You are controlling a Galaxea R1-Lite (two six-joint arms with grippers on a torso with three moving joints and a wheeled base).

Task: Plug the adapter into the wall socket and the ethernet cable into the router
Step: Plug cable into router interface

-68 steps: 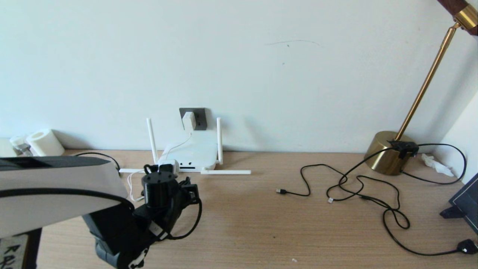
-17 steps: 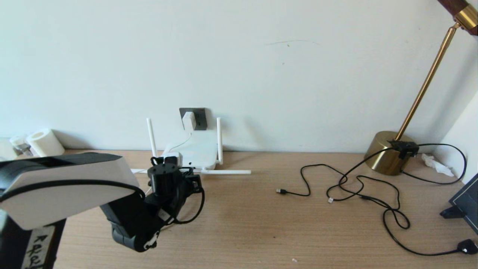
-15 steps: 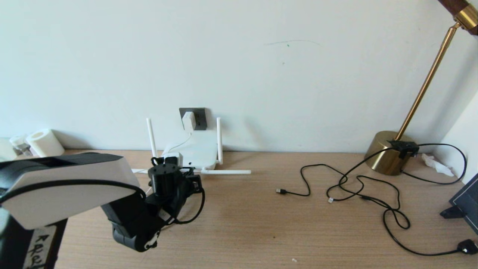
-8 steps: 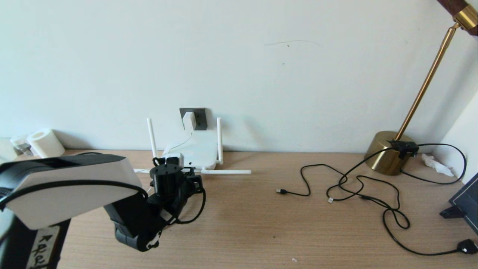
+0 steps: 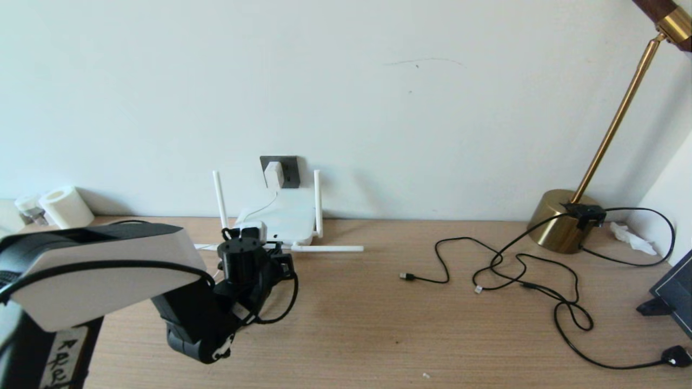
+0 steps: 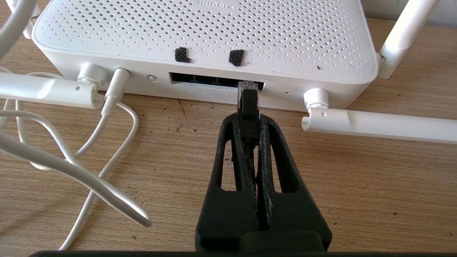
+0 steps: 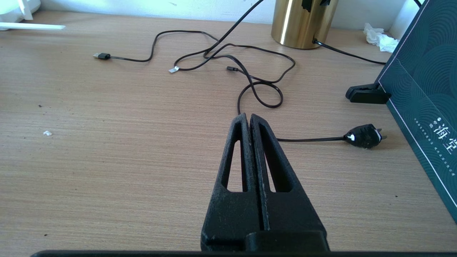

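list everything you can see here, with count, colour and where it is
router: 1, white, on the desk against the wall
antennas: 4, white, two upright, two lying flat
adapter: 1, white, in the wall socket, dark grey
ethernet cable: 1, black, clear plug tip at the router's port slot
white cord: 1, looped beside the router
thin black cords: several, tangled to the right
lamp: 1, brass, far right
paper roll: 1, white, far left
dark green box: 1, right edge
left gripper: shut on the ethernet cable
right gripper: shut, empty, above the desk
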